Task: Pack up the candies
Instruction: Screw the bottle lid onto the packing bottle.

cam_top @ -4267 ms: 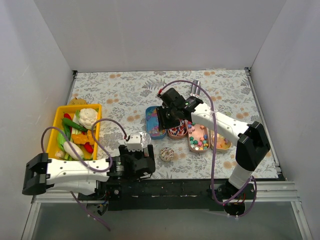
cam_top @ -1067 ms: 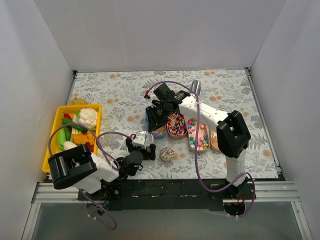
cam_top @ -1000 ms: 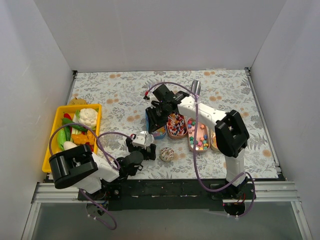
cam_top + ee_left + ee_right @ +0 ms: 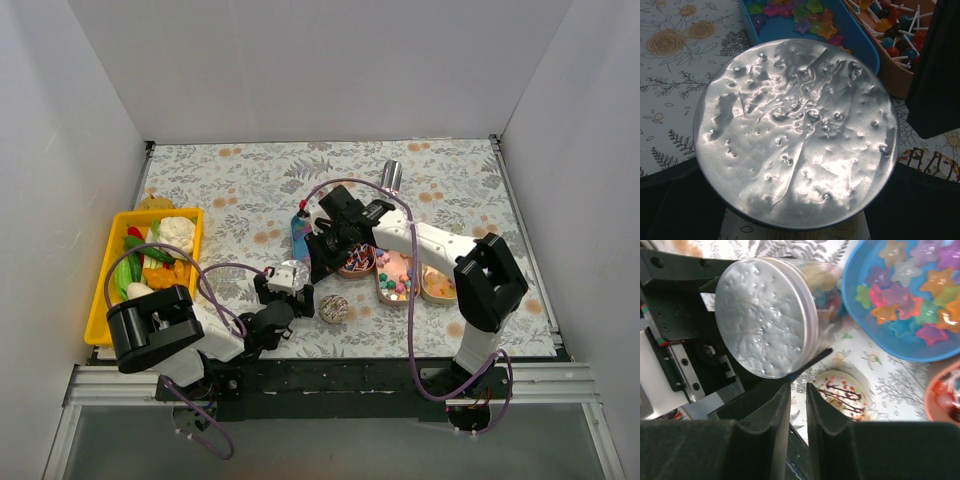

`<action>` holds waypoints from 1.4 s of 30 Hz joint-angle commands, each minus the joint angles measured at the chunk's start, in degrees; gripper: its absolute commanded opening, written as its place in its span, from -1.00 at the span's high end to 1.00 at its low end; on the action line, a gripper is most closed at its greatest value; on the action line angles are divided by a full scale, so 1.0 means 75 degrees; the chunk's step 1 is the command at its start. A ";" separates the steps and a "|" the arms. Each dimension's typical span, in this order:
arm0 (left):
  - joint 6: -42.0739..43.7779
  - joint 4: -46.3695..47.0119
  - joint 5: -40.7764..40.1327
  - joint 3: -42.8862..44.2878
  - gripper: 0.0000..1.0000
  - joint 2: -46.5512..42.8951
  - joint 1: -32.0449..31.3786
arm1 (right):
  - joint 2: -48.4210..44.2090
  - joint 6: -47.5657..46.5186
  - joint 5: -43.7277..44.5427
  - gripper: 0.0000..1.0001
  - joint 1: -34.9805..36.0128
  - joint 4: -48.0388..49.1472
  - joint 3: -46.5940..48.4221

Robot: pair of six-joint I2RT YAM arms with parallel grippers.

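My left gripper (image 4: 284,291) is shut on a clear jar with a dimpled foil lid (image 4: 292,272). The lid fills the left wrist view (image 4: 795,130) and shows in the right wrist view (image 4: 765,320), with coloured candies behind the clear wall (image 4: 829,295). My right gripper (image 4: 320,260) hangs just beside the jar, fingers nearly together with nothing between them (image 4: 798,385). The blue oval tray (image 4: 860,335) holds star-shaped candies (image 4: 900,300). Trays of lollipops (image 4: 352,263), beads (image 4: 396,277) and gummies (image 4: 441,286) lie to the right.
A sprinkled donut with dark drizzle (image 4: 333,308) lies on the floral cloth beside the jar, under my right fingers (image 4: 840,395). A yellow bin of toy vegetables (image 4: 110,262) stands at the left. A silver can (image 4: 390,177) stands behind the trays.
My right gripper has moved from over the blue tray toward the near side, down beside the jar. My left gripper has moved lower and toward the far side.
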 commanded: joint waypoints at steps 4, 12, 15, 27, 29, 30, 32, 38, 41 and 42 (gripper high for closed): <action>-0.0576 -0.1351 0.0606 -0.0112 -0.54 0.0091 0.0047 | 0.0031 0.0198 0.1111 0.21 -0.0349 -0.0507 0.1897; -0.0564 -0.1550 0.0430 0.0076 -0.54 0.0396 -0.0023 | 0.1168 -0.0071 -0.0327 0.06 -0.0373 -0.0509 0.2650; -0.0576 -0.1597 0.0313 0.0158 -0.53 0.0559 -0.0070 | 0.1275 -0.0188 -0.0517 0.06 -0.0373 -0.0403 0.2428; -0.0693 -0.1726 0.0125 0.0229 -0.53 0.0701 -0.0164 | 0.1310 -0.0400 -0.0507 0.37 -0.0174 -0.0309 0.1619; -0.0751 -0.1761 0.0102 0.0205 -0.53 0.0630 -0.0164 | 0.1158 -0.0399 -0.0494 0.41 -0.0151 -0.0228 0.1420; -0.0786 -0.1761 0.0090 0.0194 -0.53 0.0619 -0.0176 | 0.1088 -0.0399 -0.0483 0.44 -0.0127 -0.0181 0.1152; -0.0822 -0.1796 0.0067 0.0217 -0.53 0.0630 -0.0164 | 0.0900 -0.0399 -0.0529 0.47 -0.0115 -0.0075 0.0882; -0.1021 -0.2100 -0.0062 0.0392 -0.53 0.0759 -0.0164 | 0.0350 -0.0353 -0.0541 0.70 -0.0045 0.0089 -0.0138; -0.1138 -0.2206 -0.0074 0.0416 -0.53 0.0841 -0.0164 | 0.0033 -0.0341 -0.0588 0.74 0.0025 0.0089 -0.0537; -0.1173 -0.2206 -0.0086 0.0393 -0.53 0.0853 -0.0164 | -0.0049 -0.0341 -0.0553 0.75 0.0049 0.0054 -0.0596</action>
